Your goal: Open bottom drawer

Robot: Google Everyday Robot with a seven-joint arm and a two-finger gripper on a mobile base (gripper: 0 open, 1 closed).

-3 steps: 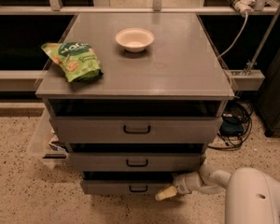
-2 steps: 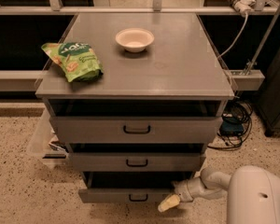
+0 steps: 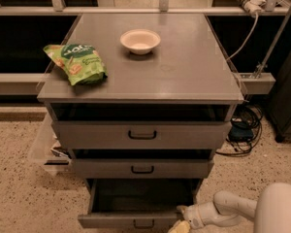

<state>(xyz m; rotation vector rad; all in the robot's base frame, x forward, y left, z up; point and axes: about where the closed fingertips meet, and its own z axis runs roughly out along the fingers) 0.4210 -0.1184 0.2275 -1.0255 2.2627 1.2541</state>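
Note:
The bottom drawer (image 3: 131, 221) is the lowest grey drawer of the cabinet. It is pulled out toward me, its dark inside (image 3: 143, 195) shows, and a small black loop handle (image 3: 143, 224) sits on its narrow front. My gripper (image 3: 180, 222) is at the drawer's front right corner, low in the camera view. Its pale fingertips reach to the frame's bottom edge. The white arm (image 3: 233, 208) runs in from the lower right.
The top drawer (image 3: 141, 135) and the middle drawer (image 3: 142, 169) are pushed in. On the cabinet top (image 3: 184, 67) lie a green snack bag (image 3: 76, 63) and a white bowl (image 3: 140, 41). Cables (image 3: 243, 130) lie on the floor at right, a clear bin (image 3: 46, 147) at left.
The bottom drawer has slid further out toward me and its inside now shows. My gripper has moved toward me with the drawer's front.

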